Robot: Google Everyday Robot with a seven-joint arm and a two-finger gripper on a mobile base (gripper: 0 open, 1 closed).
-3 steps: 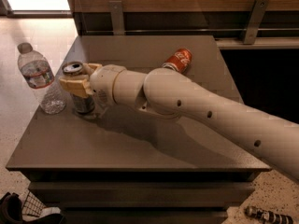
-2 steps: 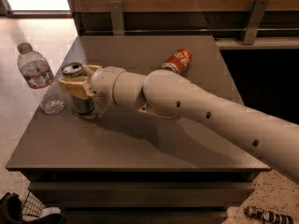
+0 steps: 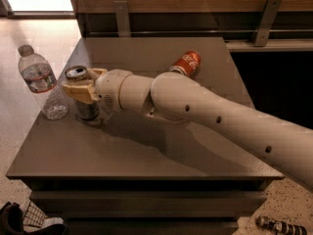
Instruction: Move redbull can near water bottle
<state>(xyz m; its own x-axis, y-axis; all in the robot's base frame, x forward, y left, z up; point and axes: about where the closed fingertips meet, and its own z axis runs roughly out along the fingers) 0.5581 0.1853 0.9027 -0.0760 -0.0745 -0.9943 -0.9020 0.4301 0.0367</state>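
Note:
The redbull can point(image 3: 87, 109), slim and silver-grey with a silver top, stands upright on the grey table point(image 3: 146, 151) near its left edge. The water bottle point(image 3: 43, 82), clear with a grey cap and a red-and-white label band, stands just left of the can, a small gap apart. My gripper point(image 3: 80, 82) reaches in from the right at the can's upper half. One tan finger lies across the can's front and the other behind it, both opening from the can. The can's bottom rests on the table.
A red Coca-Cola can point(image 3: 186, 62) lies on its side at the back middle of the table, behind my arm. A wooden wall with metal brackets point(image 3: 122, 17) runs behind the table. A dark object point(image 3: 281, 225) lies on the floor at bottom right.

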